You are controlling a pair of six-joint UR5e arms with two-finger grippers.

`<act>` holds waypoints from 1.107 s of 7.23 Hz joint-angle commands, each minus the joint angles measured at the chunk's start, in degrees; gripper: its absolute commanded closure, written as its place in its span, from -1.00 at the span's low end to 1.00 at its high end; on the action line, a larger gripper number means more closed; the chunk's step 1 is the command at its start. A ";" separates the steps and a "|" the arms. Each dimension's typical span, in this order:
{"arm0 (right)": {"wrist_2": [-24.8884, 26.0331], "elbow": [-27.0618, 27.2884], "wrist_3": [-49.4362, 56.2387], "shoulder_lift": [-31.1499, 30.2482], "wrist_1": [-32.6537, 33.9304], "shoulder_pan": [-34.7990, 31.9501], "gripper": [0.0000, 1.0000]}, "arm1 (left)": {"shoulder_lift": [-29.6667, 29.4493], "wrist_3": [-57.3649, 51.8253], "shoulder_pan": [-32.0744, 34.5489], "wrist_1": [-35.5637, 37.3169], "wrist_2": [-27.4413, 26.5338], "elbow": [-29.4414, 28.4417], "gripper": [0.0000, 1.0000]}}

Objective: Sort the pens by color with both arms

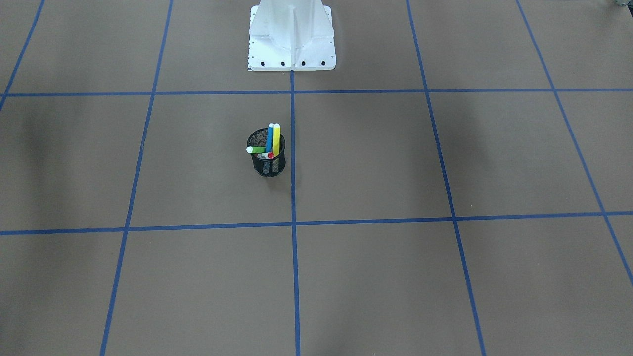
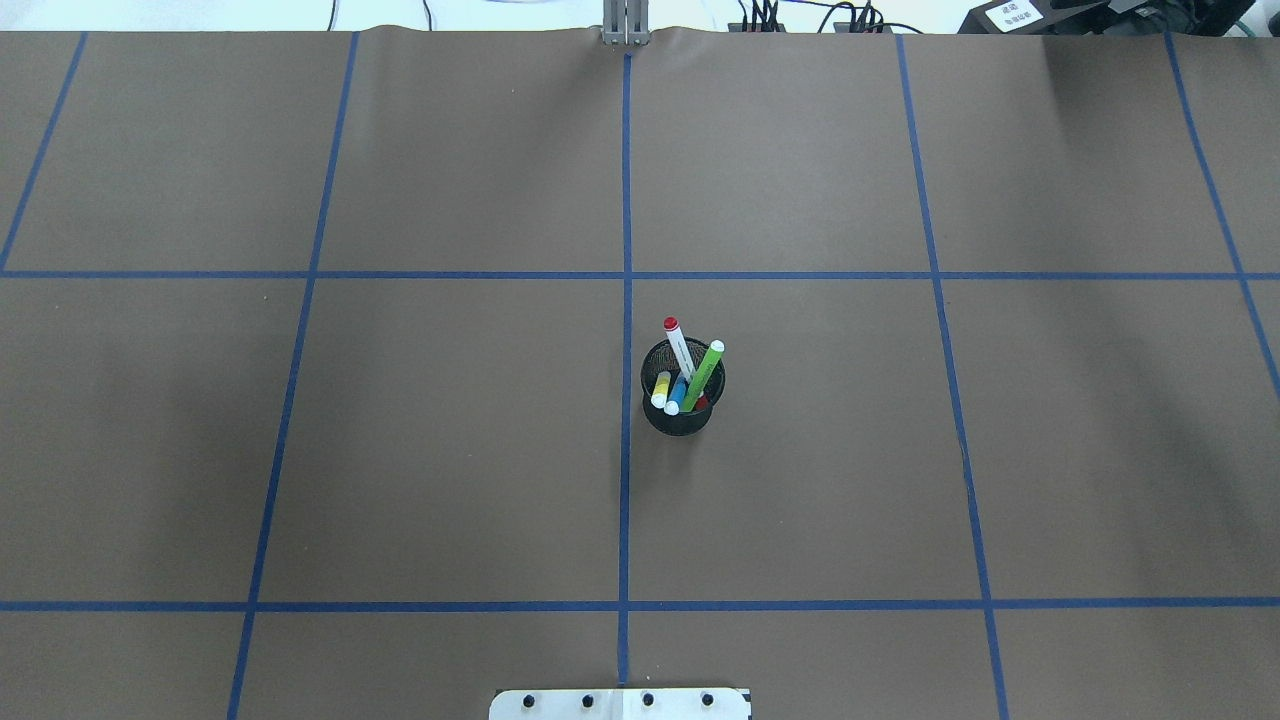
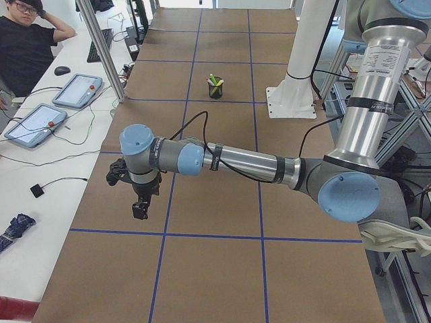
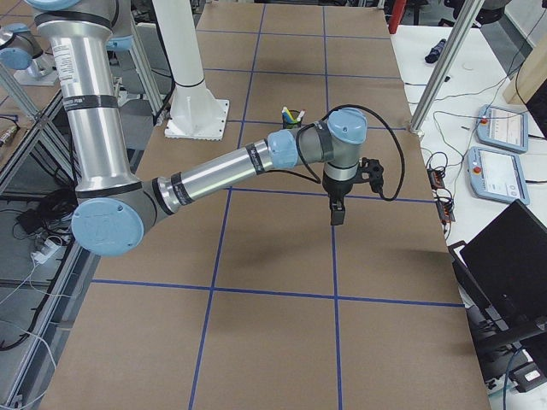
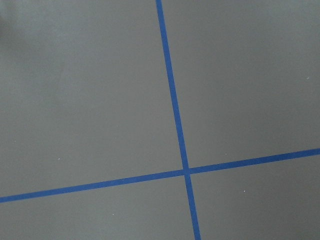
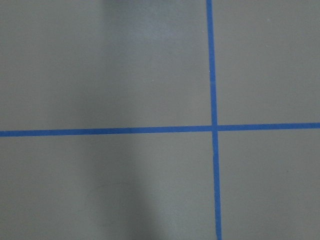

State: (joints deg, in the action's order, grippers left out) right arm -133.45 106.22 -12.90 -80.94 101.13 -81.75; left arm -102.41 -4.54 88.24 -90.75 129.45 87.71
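- All four pens stand together in a black mesh cup (image 2: 678, 415), which sits upright on the brown table (image 2: 450, 450) just on the robot's right of the centre line of blue tape (image 2: 627, 200), in the middle row of squares.
- The white-bodied pen with the red cap (image 2: 677, 345) leans away from the robot, its red tip well above the rim.
- The light green pen (image 2: 705, 373) leans away and toward the robot's right, its white end over the rim.
- The yellow pen (image 2: 661, 390) and the blue pen (image 2: 677, 397) lean side by side toward the robot.
- The left arm (image 3: 249, 161) stretches out over the table's left end. The left gripper (image 3: 140, 208) hangs there pointing down, above the surface and well apart from the cup. I cannot tell whether its fingers are spread or together.
- The right arm (image 4: 214, 175) reaches out over the right end. The right gripper (image 4: 337, 213) points down near a tape crossing, also well apart from the cup. Its finger spacing cannot be told either.
- Both wrist cameras show only brown surface and crossing tape lines.
- The white base pedestal (image 1: 292, 39) stands on the centre line at the robot's edge.
- A seated person in black (image 3: 27, 40) is beside the side bench.
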 commanded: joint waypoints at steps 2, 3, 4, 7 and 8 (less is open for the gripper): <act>0.81 5.03 -21.79 1.99 -11.37 10.86 -1.00 | 0.11 0.24 -1.32 -1.63 0.01 0.09 -1.00; 1.52 5.92 -31.56 7.06 -11.66 14.48 -1.00 | -0.15 0.32 -1.67 -1.54 -0.08 0.44 -1.00; 2.83 6.37 -39.15 10.94 -11.66 18.35 -1.00 | -0.42 0.32 -1.67 -1.97 -0.08 0.53 -1.00; 21.36 14.71 -53.42 12.29 -11.14 36.26 -0.99 | 0.19 0.15 -1.67 -5.57 0.10 0.27 -1.00; 23.74 15.50 -55.98 12.38 -11.05 39.71 -0.99 | 0.28 0.06 -1.76 -5.67 0.45 -0.08 -1.00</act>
State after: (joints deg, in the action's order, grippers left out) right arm -113.80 120.12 -64.74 -68.81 89.90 -47.42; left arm -102.32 -4.42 86.55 -95.89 129.61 87.98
